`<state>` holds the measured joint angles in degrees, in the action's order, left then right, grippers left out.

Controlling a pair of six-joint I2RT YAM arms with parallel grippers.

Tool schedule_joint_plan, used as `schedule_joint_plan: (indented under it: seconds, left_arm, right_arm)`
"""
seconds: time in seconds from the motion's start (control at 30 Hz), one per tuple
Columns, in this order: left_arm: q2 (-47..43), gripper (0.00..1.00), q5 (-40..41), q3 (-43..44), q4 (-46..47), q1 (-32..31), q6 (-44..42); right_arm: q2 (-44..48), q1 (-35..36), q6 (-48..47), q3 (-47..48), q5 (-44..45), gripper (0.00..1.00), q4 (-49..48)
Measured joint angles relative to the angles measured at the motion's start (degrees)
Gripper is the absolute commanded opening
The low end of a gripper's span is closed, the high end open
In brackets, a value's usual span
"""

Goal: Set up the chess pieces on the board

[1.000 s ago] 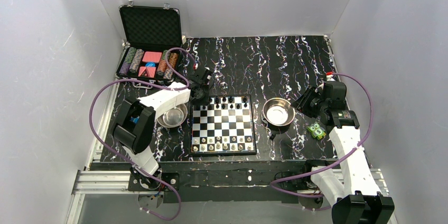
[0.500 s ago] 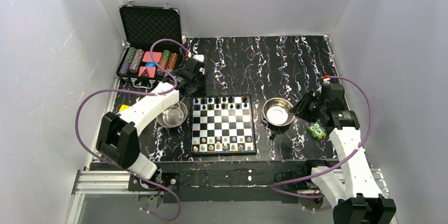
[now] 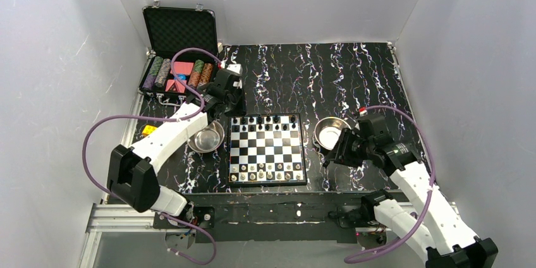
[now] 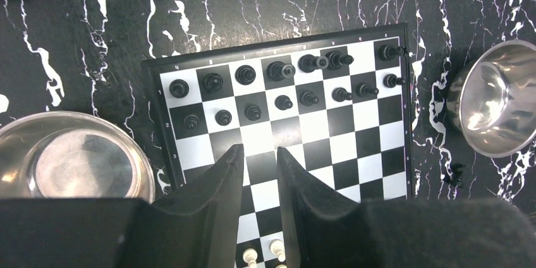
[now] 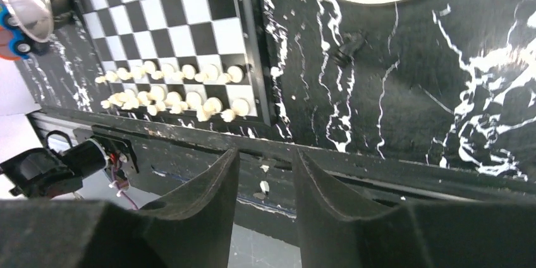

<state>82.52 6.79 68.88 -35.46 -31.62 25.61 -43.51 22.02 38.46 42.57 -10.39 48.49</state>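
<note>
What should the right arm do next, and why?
Probably bring the right end effector, open and empty, down over the small black piece lying on the table beside the board; it looks like the only one not yet set up.

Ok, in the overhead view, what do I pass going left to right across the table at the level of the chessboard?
Small yellow item → left metal bowl → chessboard → right metal bowl.
</note>
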Motion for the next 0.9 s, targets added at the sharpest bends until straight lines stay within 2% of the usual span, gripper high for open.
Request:
schedule_joint_plan:
  seconds: [0.23, 0.4, 0.9]
  left_arm:
    - [-2.2, 0.26, -2.4, -3.5, 0.9, 0.0, 0.6]
    - [-2.4, 0.26, -3.9, -5.1, 1.7, 0.0, 0.6]
    - [-2.4, 0.26, -5.3, -6.5, 3.0, 0.0, 0.9]
  right_arm:
    - [-0.3, 2.6, 7.4, -3.5, 2.6, 0.52, 2.0]
    - [-4.0, 3.3, 11.0, -4.3, 3.4, 0.53, 0.9]
    - [-17.6, 3.6, 13.8, -5.9, 9.9, 0.52, -7.5]
